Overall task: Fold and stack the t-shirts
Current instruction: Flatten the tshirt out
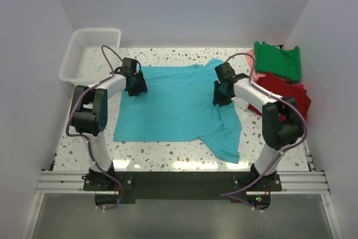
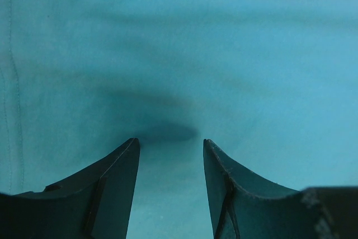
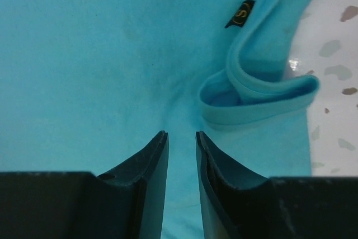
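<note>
Turquoise t-shirt spread under both: left end effector wide, right end effector narrow (collar beside).

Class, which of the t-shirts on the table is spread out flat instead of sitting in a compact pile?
The turquoise t-shirt, spread wide in the middle; the green t-shirt and red t-shirt sit bunched at the right.

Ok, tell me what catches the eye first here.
A turquoise t-shirt lies spread across the middle of the table, with the left pincer and right pincer at its two sides. At the far right lie a green t-shirt and a red t-shirt; a white basket sits far left.
</note>
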